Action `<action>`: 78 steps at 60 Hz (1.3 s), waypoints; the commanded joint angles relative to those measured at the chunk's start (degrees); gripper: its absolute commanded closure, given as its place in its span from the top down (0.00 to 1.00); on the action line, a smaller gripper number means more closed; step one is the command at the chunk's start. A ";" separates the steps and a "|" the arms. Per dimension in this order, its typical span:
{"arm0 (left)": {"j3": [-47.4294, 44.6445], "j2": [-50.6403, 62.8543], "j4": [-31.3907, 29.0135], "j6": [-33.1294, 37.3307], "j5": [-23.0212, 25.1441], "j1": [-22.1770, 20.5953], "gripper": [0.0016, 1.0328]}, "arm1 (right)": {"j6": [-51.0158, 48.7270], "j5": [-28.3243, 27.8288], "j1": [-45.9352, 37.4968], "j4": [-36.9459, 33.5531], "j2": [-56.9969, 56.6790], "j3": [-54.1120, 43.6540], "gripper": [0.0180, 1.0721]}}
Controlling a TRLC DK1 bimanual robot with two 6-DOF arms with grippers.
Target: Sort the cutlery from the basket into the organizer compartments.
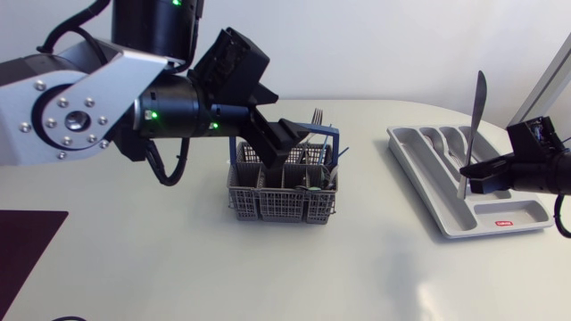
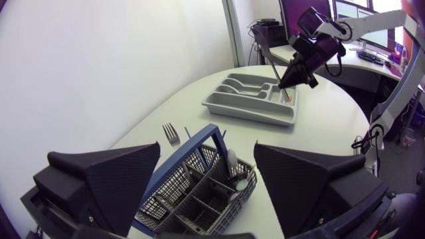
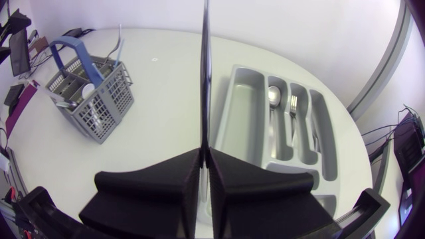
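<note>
- Head view: the left gripper (image 1: 294, 141) is seen at the centre of the frame, just above the grey basket (image 1: 284, 192), from which a fork (image 1: 317, 117) sticks up.
- At the right edge of the frame the right gripper (image 1: 475, 176) is clamped on a knife (image 1: 478, 107), which is held upright, blade uppermost, over the organizer (image 1: 428, 183).
- Left wrist view: the left arm's fingers (image 2: 113, 176) are spread wide apart; the basket's blue handle (image 2: 192, 149) is framed between and below them, and cutlery is seen in the compartments.
- Right wrist view: the knife is pressed from both sides by the closed fingers. Ahead of the gripper, a spoon (image 3: 273, 96) and a second fork (image 3: 292, 106) lie in the organizer — each in its own compartment.
</note>
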 commanded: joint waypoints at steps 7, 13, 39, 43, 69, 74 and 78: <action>-1.89 2.05 1.07 2.77 -2.15 -1.65 0.94 | -1.99 3.41 -4.03 3.81 10.13 6.93 0.05; -1.98 2.31 1.07 3.48 -2.85 -2.08 0.94 | -1.99 5.16 -7.20 3.99 17.69 13.08 0.05; -2.33 3.54 1.86 5.06 -6.54 -4.55 0.94 | -1.20 17.21 -10.89 5.04 39.75 32.77 0.05; -2.42 3.54 2.03 5.15 -6.63 -4.46 0.94 | -1.20 18.79 -11.33 4.87 42.21 35.40 0.05; -3.21 3.72 2.91 5.23 -6.72 -4.63 0.94 | -2.25 24.68 -11.50 2.32 51.44 43.05 0.05; -3.47 3.63 2.91 5.15 -6.72 -4.81 0.94 | -2.25 25.73 -10.98 2.41 52.49 43.05 0.05; -3.83 3.54 2.91 5.15 -6.63 -4.99 0.94 | -2.17 25.99 -10.63 2.50 53.73 43.49 0.05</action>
